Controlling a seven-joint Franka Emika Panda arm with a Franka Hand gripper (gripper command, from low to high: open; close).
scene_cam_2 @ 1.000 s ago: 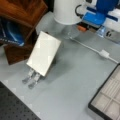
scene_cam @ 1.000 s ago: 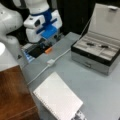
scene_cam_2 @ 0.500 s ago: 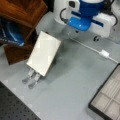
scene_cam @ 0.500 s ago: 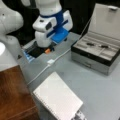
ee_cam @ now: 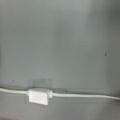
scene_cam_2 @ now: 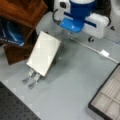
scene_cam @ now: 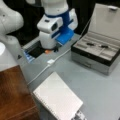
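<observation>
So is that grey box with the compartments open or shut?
Open: the grey box has its lid tilted up behind it, baring the compartments.

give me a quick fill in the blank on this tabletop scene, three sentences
1. The grey case in a front view has its lid standing ____.
2. The small white block in the wrist view sits along a white ____.
3. The white spiral notebook lies on the grey table with its cover ____.

Missing words: open; cable; closed
</observation>
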